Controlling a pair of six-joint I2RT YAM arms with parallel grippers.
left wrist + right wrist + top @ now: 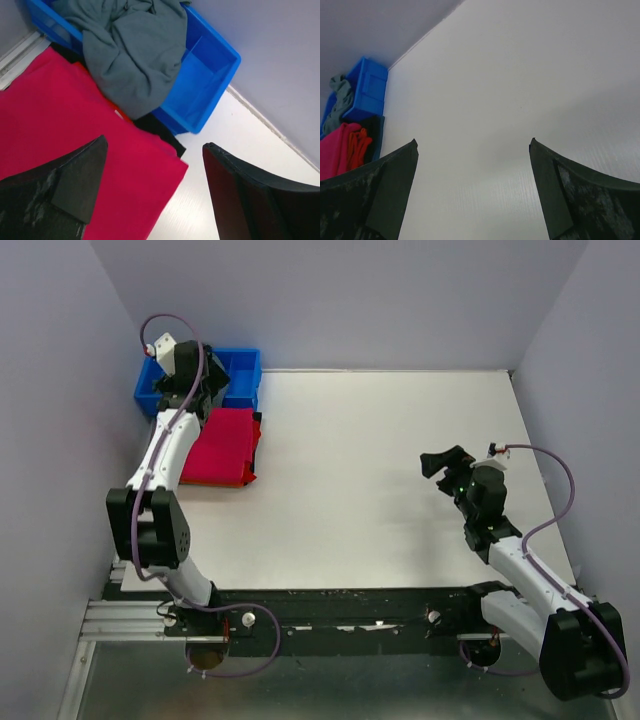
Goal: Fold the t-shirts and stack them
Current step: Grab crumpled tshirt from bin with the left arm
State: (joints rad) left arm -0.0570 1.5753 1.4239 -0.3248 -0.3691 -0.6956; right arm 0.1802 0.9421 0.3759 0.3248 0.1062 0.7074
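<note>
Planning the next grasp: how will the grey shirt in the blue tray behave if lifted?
Probably floppy: the grey shirt lies crumpled, draping over the blue tray rim. Pinched at one spot, it would likely hang and unfurl, perhaps dragging on that rim.

The left arm [165, 455], at the left of the top view, and the right arm [525, 570], at the lower right, have smooth white shells and chunky black joints. A thin purple cable [165, 317] loops along each one. The left gripper [155, 142] and right gripper [473, 141] each have two flat black wedge-shaped fingers [65, 185] with pale scuffs.
</note>
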